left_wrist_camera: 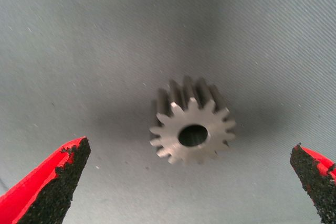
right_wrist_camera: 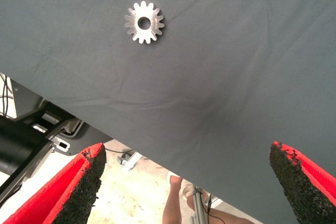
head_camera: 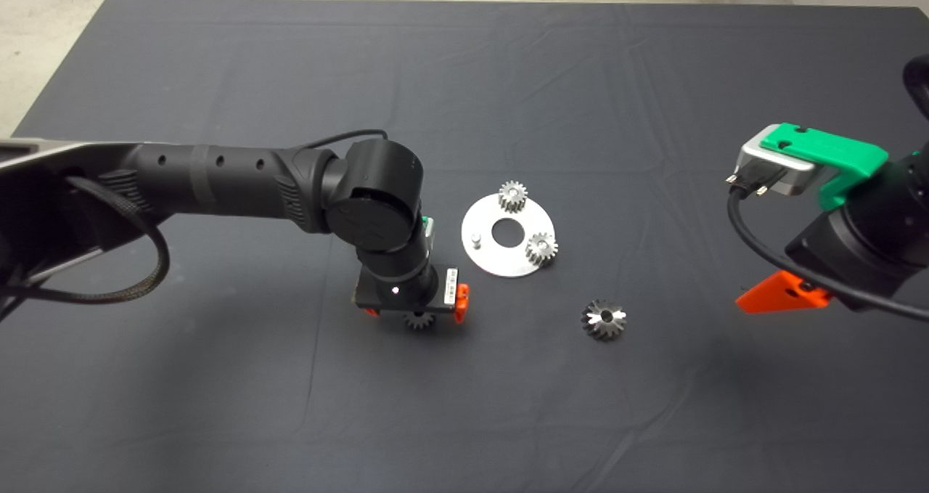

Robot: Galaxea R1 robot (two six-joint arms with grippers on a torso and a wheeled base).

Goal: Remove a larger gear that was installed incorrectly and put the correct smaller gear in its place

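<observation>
The smaller gear (head_camera: 419, 321) lies flat on the mat, a pale silver gear with a dark centre hole. My left gripper (head_camera: 417, 310) hangs straight over it. In the left wrist view the gear (left_wrist_camera: 191, 129) sits between the open fingers (left_wrist_camera: 58, 177), not touched. The larger gear (head_camera: 604, 319), dark and shiny, lies loose on the mat to the right of it; it also shows in the right wrist view (right_wrist_camera: 144, 22). My right gripper (head_camera: 784, 293) is raised at the right edge, open and empty (right_wrist_camera: 187, 149).
A round silver plate (head_camera: 501, 264) lies mid-mat with two small silver gears (head_camera: 513, 196) (head_camera: 541, 247) on it, a bare peg (head_camera: 475, 240) and a centre hole. The right wrist view shows the mat's edge, the floor and a person's leg (right_wrist_camera: 173, 203).
</observation>
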